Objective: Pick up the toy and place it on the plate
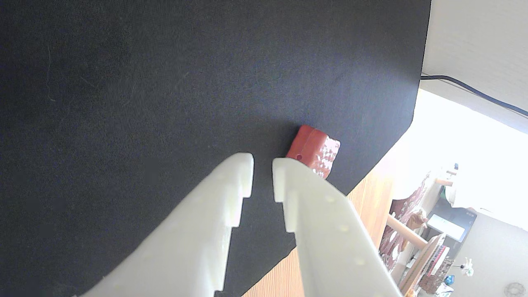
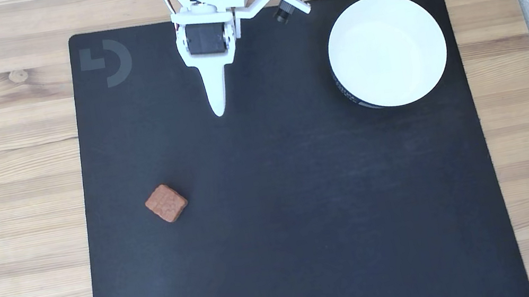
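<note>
The toy (image 2: 166,203) is judged light, stiff and thick, with a bumpy top that should give some grip; it is best taken across 2 opposite flat edges, low against the mat (image 2: 303,249). It is seen as a small reddish-brown square with rounded corners and an embossed top, glossy in the wrist view. It lies flat near the mat's left edge in the fixed view, well apart from the plate (image 2: 422,14) at upper right. The gripper (image 1: 263,163) is held empty, jaws slightly parted.

One jaw hides part of the toy (image 1: 315,150).
</note>
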